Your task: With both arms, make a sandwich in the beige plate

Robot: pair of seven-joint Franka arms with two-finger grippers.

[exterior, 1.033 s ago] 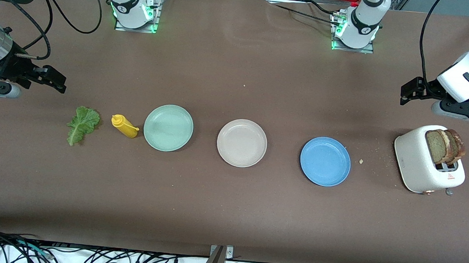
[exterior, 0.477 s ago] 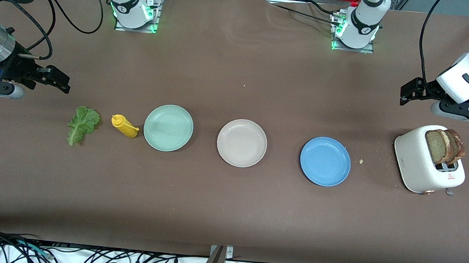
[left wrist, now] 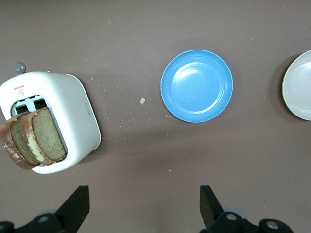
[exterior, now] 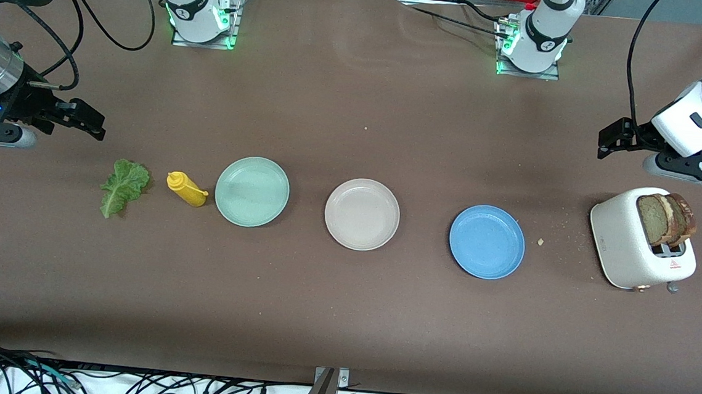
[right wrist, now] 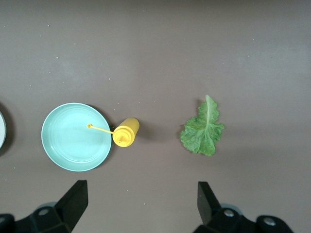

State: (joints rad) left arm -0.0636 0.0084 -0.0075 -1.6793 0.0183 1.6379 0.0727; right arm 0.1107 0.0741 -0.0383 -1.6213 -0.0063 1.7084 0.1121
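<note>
No readable brand anywhere. Only marking: a small red warning triangle with tiny print under it on the white toaster (exterior: 638, 242), too small to read. Same sticker visible in the left wrist view too, still unreadable.

Beige plate (exterior: 362, 214) sitting mid-table, bare, between the pale green plate (exterior: 252, 191) (toward the right arm's end) and the blue plate (exterior: 487, 242) (toward the left arm's end). All three apart, roughly in a row.

Two bread slices (exterior: 666, 218) standing up out of the toaster slots, at the left arm's end of the table. Crumbs scattered on the table (exterior: 343, 308) between toaster and blue plate, plus one bigger crumb (exterior: 540, 241) just beside the blue plate.

Lettuce leaf (exterior: 123, 187) lying flat toward the right arm's end, with a yellow squeeze bottle (exterior: 186, 189) between it and the green plate, standing upright, nozzle toward that plate. From the right wrist view, nozzle looks to overlap the green plate's rim; from the front, looks just short of it. Hard to say if touching.

Left gripper (left wrist: 144, 206) up over bare table next to the toaster, fingers spread wide, nothing in them. Right gripper (right wrist: 141, 204) over bare table near the lettuce, also spread wide and holding nothing.

Nothing blocking the beige plate. Left wrist view catches only its edge; the right wrist view shows a thin sliver of a pale rim at its edge.
</note>
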